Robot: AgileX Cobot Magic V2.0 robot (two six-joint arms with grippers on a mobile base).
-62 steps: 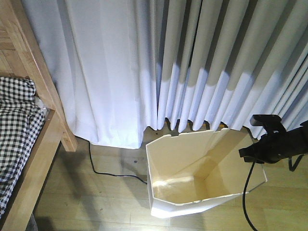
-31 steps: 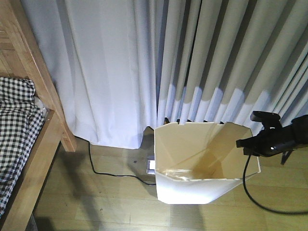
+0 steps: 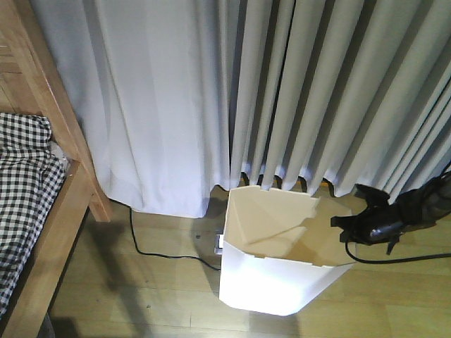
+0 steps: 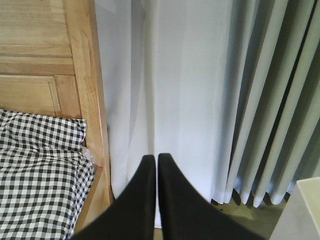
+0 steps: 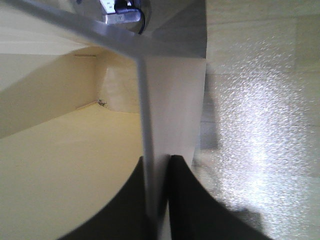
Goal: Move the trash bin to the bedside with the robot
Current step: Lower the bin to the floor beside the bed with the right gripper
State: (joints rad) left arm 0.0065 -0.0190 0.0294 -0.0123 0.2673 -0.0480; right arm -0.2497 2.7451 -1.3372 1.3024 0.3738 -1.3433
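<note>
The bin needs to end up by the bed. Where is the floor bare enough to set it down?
Bare floor lies between the bed frame and the trash bin, nearer the camera than the black cable. Crowded: the strip along the curtain hem behind the bin, where the cable runs.

Soft, cool daylight filters through the curtain in the front view. It washes the near face of the trash bin to a flat white glow and leaves a dim shadow on the floor by the bed post. In the wrist views, speckled glare covers the floor, and the right end effector and left end effector are featureless black, soft-edged shapes close to the lens.
</note>
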